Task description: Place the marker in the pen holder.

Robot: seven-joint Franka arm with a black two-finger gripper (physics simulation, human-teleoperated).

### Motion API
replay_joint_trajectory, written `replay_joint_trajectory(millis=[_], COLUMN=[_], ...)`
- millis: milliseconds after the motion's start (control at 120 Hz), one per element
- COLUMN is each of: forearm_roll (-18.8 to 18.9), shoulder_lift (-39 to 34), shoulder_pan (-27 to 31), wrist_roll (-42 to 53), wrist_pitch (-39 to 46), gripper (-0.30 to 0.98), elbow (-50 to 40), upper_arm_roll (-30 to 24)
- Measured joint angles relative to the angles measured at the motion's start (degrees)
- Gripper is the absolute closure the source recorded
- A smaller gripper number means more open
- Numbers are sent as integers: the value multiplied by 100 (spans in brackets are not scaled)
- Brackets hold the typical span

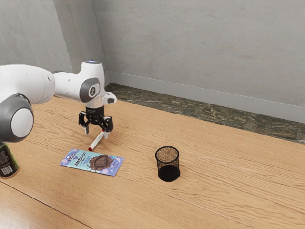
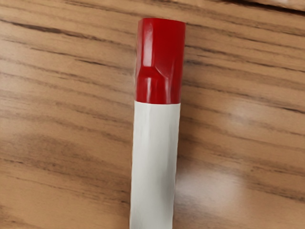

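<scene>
Exterior view: tool over marker

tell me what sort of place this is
Probably a desk or work table in a plain room, perhaps an office, though it is a simulated scene. The wooden tabletop, the black mesh pen holder and the red-capped marker suggest it.

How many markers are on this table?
1. The white marker with red ends is by the open claw, near the chocolate bar. I see none in the mesh pen holder, though the arm might hide more.
</scene>
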Motion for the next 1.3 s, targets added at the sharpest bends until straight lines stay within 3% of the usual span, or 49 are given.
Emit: replay_joint_trajectory(millis=[233, 575, 783, 892, 992, 1200, 1300], forearm_roll=[-24, -102, -107, -112, -110, -57, -24], shoulder_lift=[467, 611, 572, 574, 593, 595, 545], shoulder_pan=[80, 104, 102, 104, 103, 97, 87], wrist_roll=[93, 184, 234, 258, 270, 250, 234], wrist_pitch=[88, 221, 253, 262, 271, 285, 292], gripper=[0, 1, 44, 60, 69, 70, 77], elbow=[606, 656, 655, 655, 654, 650, 639], upper_arm_roll=[-5, 0, 62, 69, 70, 70, 74])
